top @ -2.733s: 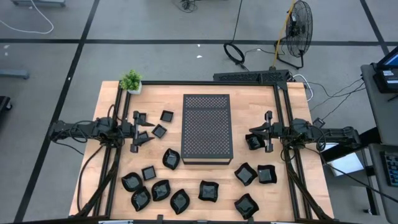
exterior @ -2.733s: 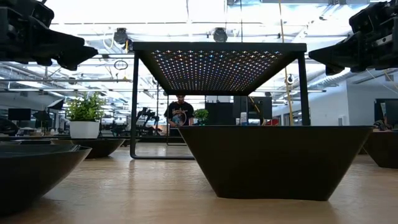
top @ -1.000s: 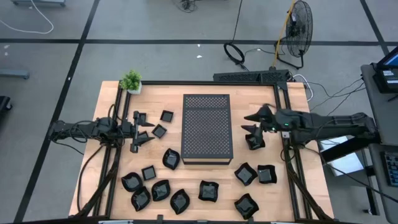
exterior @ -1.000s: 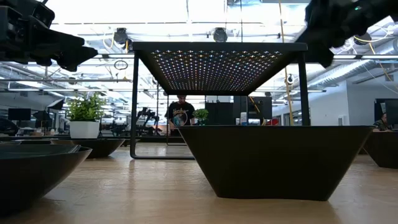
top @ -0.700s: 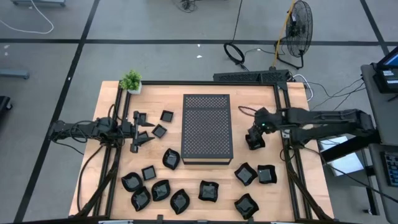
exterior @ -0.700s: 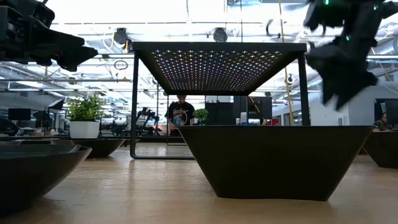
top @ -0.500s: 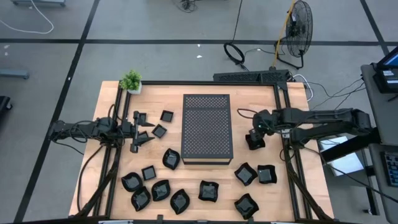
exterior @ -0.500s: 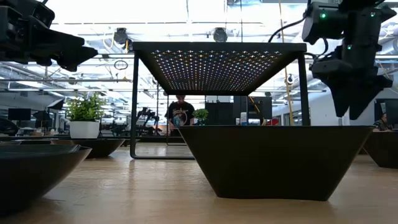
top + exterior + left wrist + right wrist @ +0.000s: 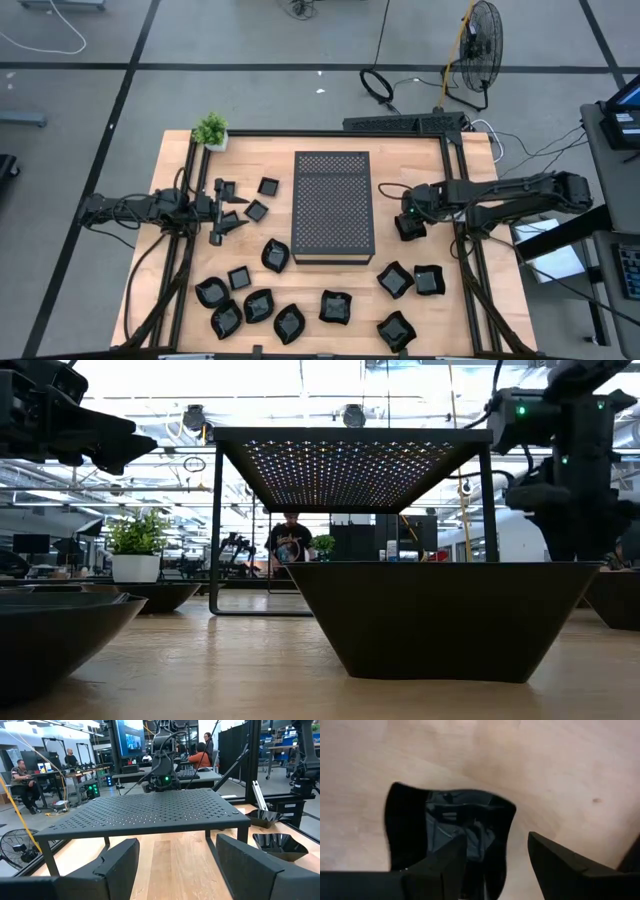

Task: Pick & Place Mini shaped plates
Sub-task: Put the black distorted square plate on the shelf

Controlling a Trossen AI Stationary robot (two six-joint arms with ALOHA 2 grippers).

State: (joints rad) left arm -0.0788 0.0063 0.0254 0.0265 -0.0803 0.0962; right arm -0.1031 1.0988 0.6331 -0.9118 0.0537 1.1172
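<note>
table: wood, perforated box in the middle
right gripper: spread, straddling plate rim at box's 3 o'clock (seat deeper before closing)
left gripper: released, parked at 9

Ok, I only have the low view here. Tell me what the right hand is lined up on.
Observer: The right hand is down over one mini plate that lies on the wood just right of the perforated box.
Operator: Give me the finger placement.
Observer: Open. One finger is over the dish's hollow, the other is outside its rim, over bare wood.
Operator: Now report the left hand.
Observer: The left hand hangs open to the left of the box, with a small square plate beside it.
</note>
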